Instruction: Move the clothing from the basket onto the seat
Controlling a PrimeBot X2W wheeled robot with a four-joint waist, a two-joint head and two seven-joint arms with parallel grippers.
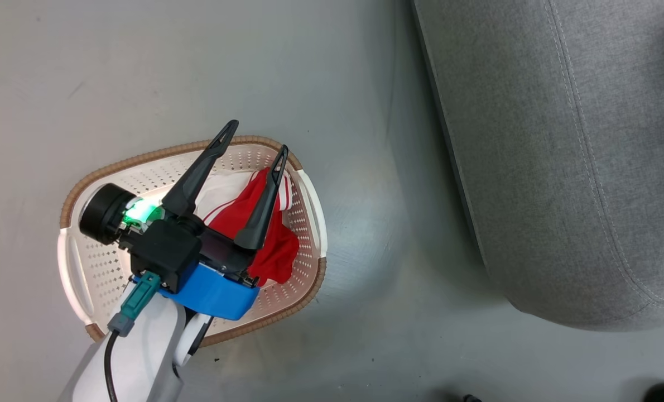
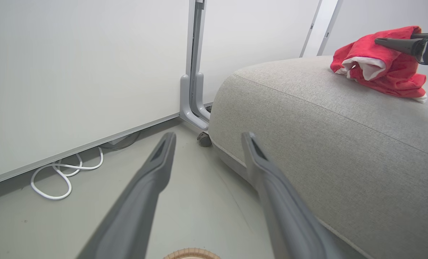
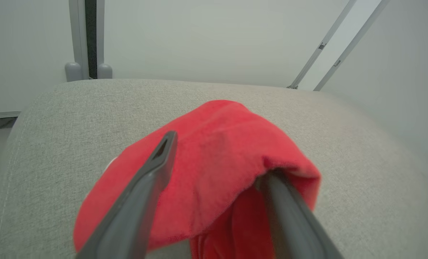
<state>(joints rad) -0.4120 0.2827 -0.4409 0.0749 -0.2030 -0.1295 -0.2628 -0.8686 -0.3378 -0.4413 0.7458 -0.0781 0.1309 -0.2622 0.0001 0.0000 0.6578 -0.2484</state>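
The cream basket (image 1: 142,159) with its brown rim stands on the floor at the left of the head view. In it lies a red piece of clothing (image 1: 276,245) with white trim. My left gripper (image 1: 258,137) hovers over the basket, open, with nothing between its fingers. The grey seat (image 1: 561,167) lies to the right. A second red garment (image 3: 221,144) rests on the seat (image 3: 73,118). My right gripper (image 3: 217,154) is open around that garment, which drapes over one fingertip. The left wrist view shows the same garment (image 2: 379,68) on the seat (image 2: 325,144), a right finger (image 2: 397,43) against it.
Grey floor separates basket and seat. In the left wrist view a white wall panel stands behind, with a grey post (image 2: 194,90) on a caster (image 2: 204,139) beside the seat's corner. A white cable (image 2: 63,176) loops on the floor by the wall.
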